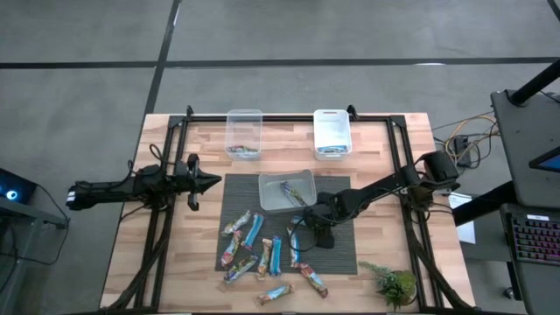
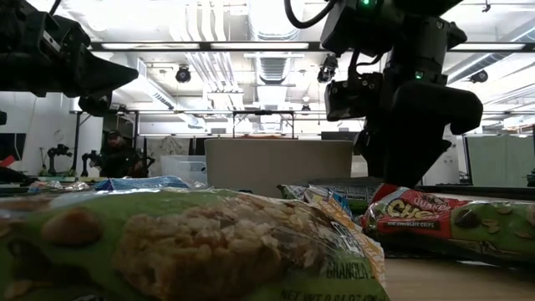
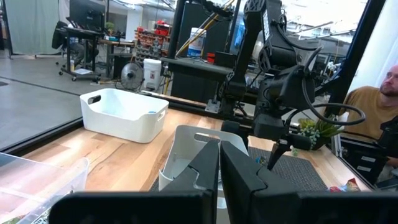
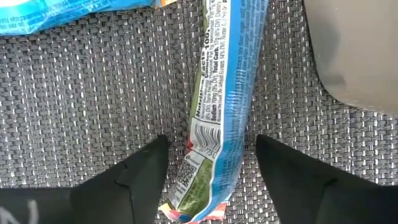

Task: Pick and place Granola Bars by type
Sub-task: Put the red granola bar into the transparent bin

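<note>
Several granola bars in blue and in multicoloured wrappers lie flat on the dark woven mat. My right gripper points steeply down over the mat, open. In the right wrist view its two fingers stand on either side of one blue-edged bar, near that bar's end, with mat showing in the gap on both sides. My left gripper hangs shut and level over the table's left part, holding nothing; in the left wrist view its fingers are closed together.
A clear tub stands on the mat's far edge, right beside my right gripper. A second clear tub and a white tub stand at the table's far edge, with bars inside. A small green plant is at the near right corner.
</note>
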